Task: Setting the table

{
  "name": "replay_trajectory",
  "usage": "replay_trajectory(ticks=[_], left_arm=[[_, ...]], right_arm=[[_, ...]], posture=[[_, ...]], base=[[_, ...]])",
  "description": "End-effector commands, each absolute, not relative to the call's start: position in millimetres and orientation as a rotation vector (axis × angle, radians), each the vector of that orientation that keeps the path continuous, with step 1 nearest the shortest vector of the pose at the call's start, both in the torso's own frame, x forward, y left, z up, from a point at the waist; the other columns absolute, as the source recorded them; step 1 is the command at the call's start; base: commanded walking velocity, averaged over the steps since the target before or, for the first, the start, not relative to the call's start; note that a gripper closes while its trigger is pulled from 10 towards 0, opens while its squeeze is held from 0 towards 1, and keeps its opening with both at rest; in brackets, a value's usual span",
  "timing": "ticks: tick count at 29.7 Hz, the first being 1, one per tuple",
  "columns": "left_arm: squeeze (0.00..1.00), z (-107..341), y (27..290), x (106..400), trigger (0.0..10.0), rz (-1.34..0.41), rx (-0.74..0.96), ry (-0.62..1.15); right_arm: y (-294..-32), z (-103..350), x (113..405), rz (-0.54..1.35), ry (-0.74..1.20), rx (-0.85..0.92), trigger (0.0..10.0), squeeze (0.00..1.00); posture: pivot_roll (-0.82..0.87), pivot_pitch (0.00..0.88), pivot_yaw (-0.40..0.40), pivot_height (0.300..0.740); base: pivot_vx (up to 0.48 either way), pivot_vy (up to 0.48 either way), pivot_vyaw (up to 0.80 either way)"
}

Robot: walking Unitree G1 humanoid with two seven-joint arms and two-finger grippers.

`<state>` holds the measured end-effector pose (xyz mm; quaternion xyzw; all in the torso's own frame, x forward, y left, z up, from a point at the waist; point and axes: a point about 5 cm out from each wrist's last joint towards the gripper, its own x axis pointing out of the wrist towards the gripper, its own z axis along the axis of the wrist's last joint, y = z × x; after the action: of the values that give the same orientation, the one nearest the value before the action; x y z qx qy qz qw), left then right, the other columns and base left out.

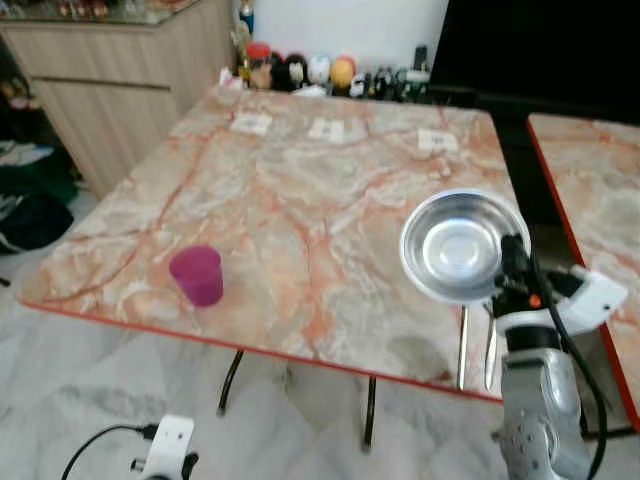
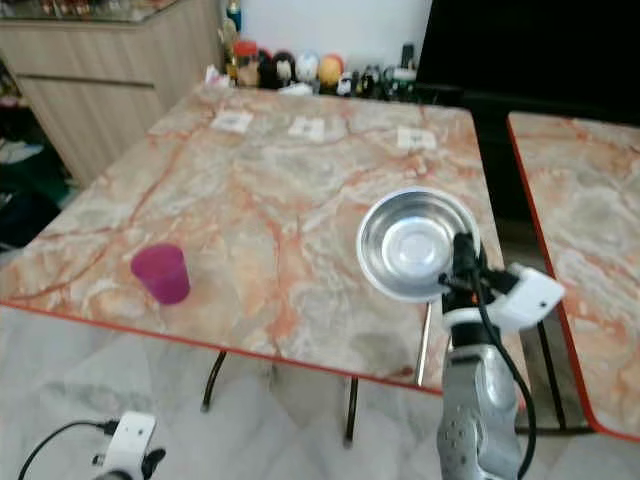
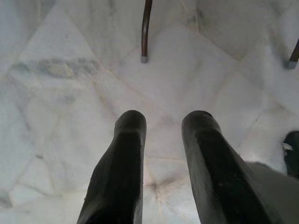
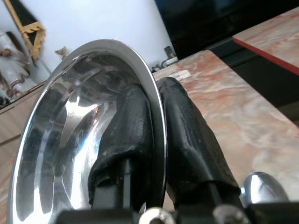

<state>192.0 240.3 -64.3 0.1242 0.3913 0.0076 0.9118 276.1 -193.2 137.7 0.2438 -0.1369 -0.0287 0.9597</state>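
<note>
2 marble-pattern desks, the main desk point(image 1: 300, 190) with a red edge, a 2nd desk point(image 1: 600, 180) just beside it past its right edge. Far edge of main desk: a row of small figurines point(image 1: 300, 70) and 3 white cards point(image 1: 327, 129) lying flat; the cards are too small and blurred to read, and no brand or label is legible anywhere. A wooden cabinet point(image 1: 120, 80) stands beyond the far-left corner.

Steel bowl point(image 1: 462, 246): held tilted over the near-right part of the main desk by the right gripper point(image 4: 156, 121), jaws pinching the rim, 1 finger inside, 1 outside. Whether the bowl touches the desk I cannot tell; it looks lifted. Under it, at the near edge, 2 pieces of steel cutlery point(image 1: 475, 345) lie side by side, probably spoon handles.

Purple cup point(image 1: 197, 274): upright near the near-left corner, well apart from the bowl.

Left gripper point(image 3: 163, 140): hangs idle over the tiled floor point(image 3: 70, 93), jaws spread, nothing between them.

Progress, my read: early to middle. Cup and cutlery look placed, bowl not yet set down. Left: lower the bowl flat near the cutlery, release. Any further items unknown.
</note>
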Motion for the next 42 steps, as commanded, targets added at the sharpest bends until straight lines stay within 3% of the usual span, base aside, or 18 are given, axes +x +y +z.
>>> replay_trajectory(ticks=[1, 8, 42], left_arm=[[0.00, -67.5, 242.0, 186.0, 10.0, 0.020, 0.269, 0.835], [0.00, -66.9, 243.6, 186.4, 10.0, 0.019, 0.276, 0.835], [0.00, -67.2, 246.2, 185.6, 10.0, 0.023, 0.286, 0.854]], right_arm=[[-186.6, 137.7, 277.6, -0.048, -0.281, 0.493, 10.0, 0.00], [-188.9, 131.2, 277.6, -0.092, -0.243, 0.472, 10.0, 0.00], [-194.6, 130.8, 277.8, -0.125, -0.261, 0.434, 10.0, 0.00]], posture=[[0.07, 0.006, -0.014, 0.740], [0.06, 0.000, -0.008, 0.740], [0.06, 0.010, 0.000, 0.740]], base=[[0.000, -0.409, 0.00], [0.000, -0.409, -0.63], [0.000, -0.397, 0.00]])
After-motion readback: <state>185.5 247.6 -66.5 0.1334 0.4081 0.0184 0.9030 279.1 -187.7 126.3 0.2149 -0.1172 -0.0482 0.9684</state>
